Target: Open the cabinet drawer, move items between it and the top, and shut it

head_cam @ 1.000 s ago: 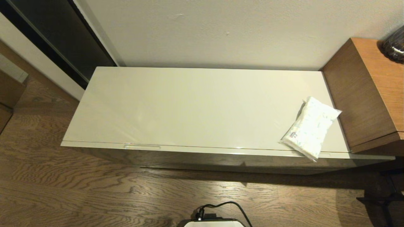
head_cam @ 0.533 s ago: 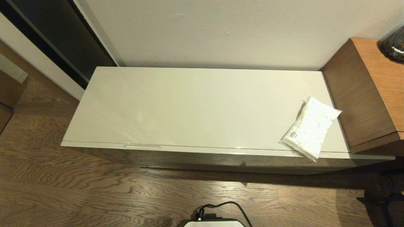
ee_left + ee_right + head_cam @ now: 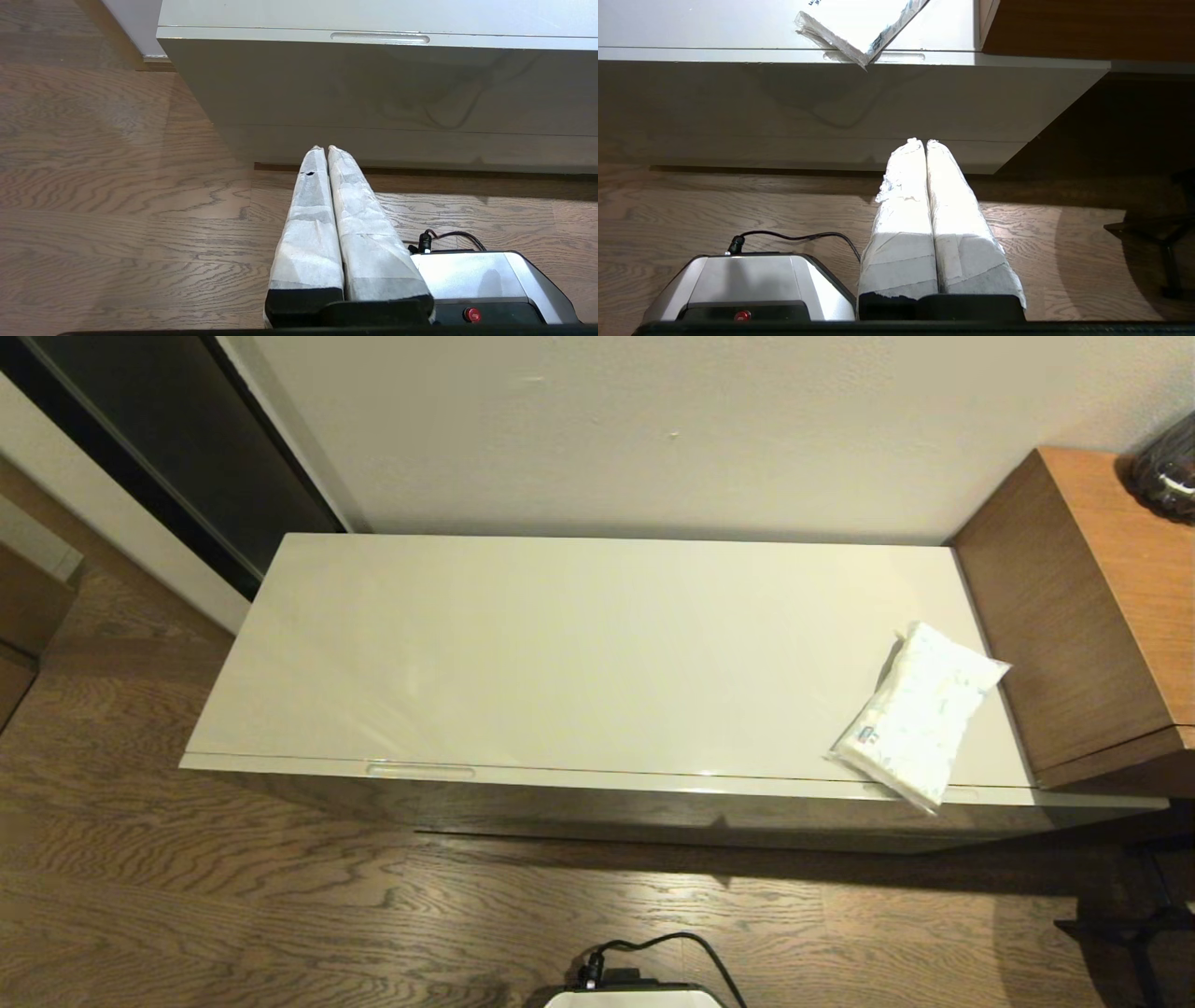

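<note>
Nearest the robot, its own silver-grey base point(image 3: 635, 997) with a black cable sits on the wooden floor point(image 3: 233, 896), in front of the cabinet. The left gripper point(image 3: 322, 148) hangs low over that floor, short of the cabinet's front, its two white-wrapped fingers point(image 3: 308, 224) pressed together with nothing between them. The right gripper point(image 3: 922, 141) hangs the same way before the cabinet's front, fingers point(image 3: 957, 219) closed flat on each other and empty. Neither gripper touches the cabinet.

Beyond them stands the cabinet drawer point(image 3: 597, 780), pushed fully in, its cream-white face panel flush under the top; a narrow oblong recess point(image 3: 420, 771) shows in its upper edge toward the cabinet's left end, and another point(image 3: 896, 57) near its right end.

Above the drawer lies the top point(image 3: 560, 653), a long glossy cream slab. The tissue pack point(image 3: 920, 713) rests on it near the cabinet's right end, lying askew, one corner jutting just past the front edge over the drawer.

Against the cabinet's right end stands a taller brown wooden unit point(image 3: 1092, 607). Behind the cabinet rises a pale wall point(image 3: 653, 429).
</note>
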Tool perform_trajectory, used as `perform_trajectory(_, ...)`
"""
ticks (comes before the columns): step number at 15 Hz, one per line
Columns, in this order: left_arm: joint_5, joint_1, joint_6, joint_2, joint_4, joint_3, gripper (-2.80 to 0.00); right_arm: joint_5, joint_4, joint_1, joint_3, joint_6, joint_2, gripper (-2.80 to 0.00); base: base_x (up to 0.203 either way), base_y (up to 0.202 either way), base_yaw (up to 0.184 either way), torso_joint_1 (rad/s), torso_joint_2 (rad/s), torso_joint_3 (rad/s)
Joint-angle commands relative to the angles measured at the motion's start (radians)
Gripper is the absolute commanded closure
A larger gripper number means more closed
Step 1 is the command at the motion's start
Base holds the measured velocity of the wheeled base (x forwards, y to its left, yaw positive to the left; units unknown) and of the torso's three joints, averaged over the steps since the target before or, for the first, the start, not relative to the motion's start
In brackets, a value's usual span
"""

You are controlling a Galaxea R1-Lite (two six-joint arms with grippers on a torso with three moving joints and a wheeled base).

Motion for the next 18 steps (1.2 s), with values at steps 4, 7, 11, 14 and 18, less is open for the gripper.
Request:
perform_trajectory(4, 0.000, 0.000, -0.003, 0.002, 0.000, 0.000, 0.00, 0.000, 0.002, 0.000, 0.000, 0.004, 0.001, 0.00, 0.000, 0.000, 0.000, 0.000, 0.00, 0.000)
perform_trajectory(7, 0.000, 0.000, -0.003, 0.002, 0.000, 0.000, 0.00, 0.000, 0.001, 0.000, 0.000, 0.005, 0.001, 0.00, 0.000, 0.000, 0.000, 0.000, 0.00, 0.000)
perform_trajectory(11, 0.000, 0.000, -0.003, 0.002, 0.000, 0.000, 0.00, 0.000, 0.001, 0.000, 0.000, 0.005, 0.001, 0.00, 0.000, 0.000, 0.000, 0.000, 0.00, 0.000)
perform_trajectory(14, 0.000, 0.000, -0.003, 0.002, 0.000, 0.000, 0.00, 0.000, 0.001, 0.000, 0.000, 0.004, 0.001, 0.00, 0.000, 0.000, 0.000, 0.000, 0.00, 0.000)
perform_trajectory(18, 0.000, 0.000, -0.002, 0.002, 0.000, 0.000, 0.00, -0.001, 0.001, 0.000, 0.000, 0.011, 0.001, 0.00, 0.000, 0.000, 0.000, 0.000, 0.00, 0.000)
